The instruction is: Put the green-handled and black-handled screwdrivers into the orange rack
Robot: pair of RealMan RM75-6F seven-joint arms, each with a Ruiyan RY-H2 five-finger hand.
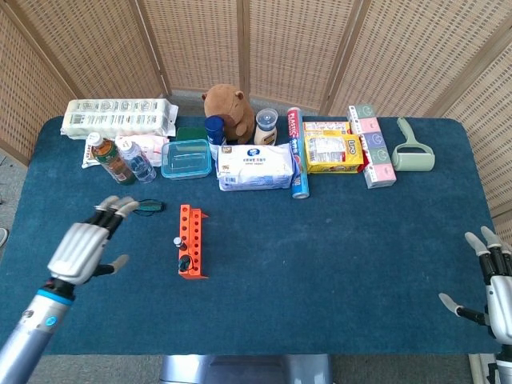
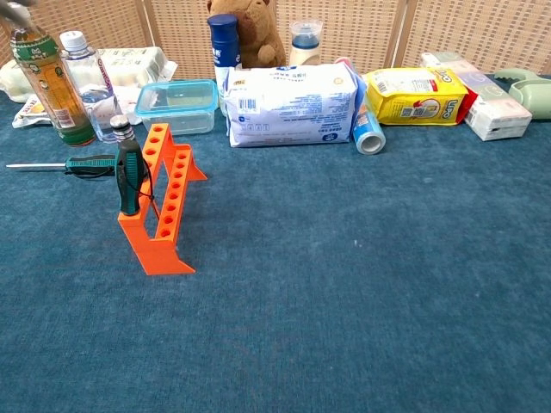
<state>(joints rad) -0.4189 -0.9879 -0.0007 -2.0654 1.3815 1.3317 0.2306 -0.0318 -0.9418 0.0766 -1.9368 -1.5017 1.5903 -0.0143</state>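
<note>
Here the orange rack (image 2: 161,202) stands upright on the blue bench (image 1: 320,248), toward its left side. One screwdriver (image 2: 129,172) with a dark handle and a silver cap sits upright in the rack, near the end closest to the robot. The other screwdriver (image 2: 73,164), green-handled, lies flat on the bench just left of the rack, its thin shaft pointing away to the left.

The left hand (image 1: 84,248) hovers over the bench left of the rack, fingers stretched out and spread, holding nothing; in the head view its fingertips cover part of the lying screwdriver. The right hand (image 1: 492,284) is at the far right edge of the bench, fingers also apart and empty, well away from both tools.

Behind the rack, along the back, stand a tea bottle (image 2: 47,82), a water bottle (image 2: 86,77), a clear lidded box (image 2: 176,105) and a wipes pack (image 2: 288,103).
</note>
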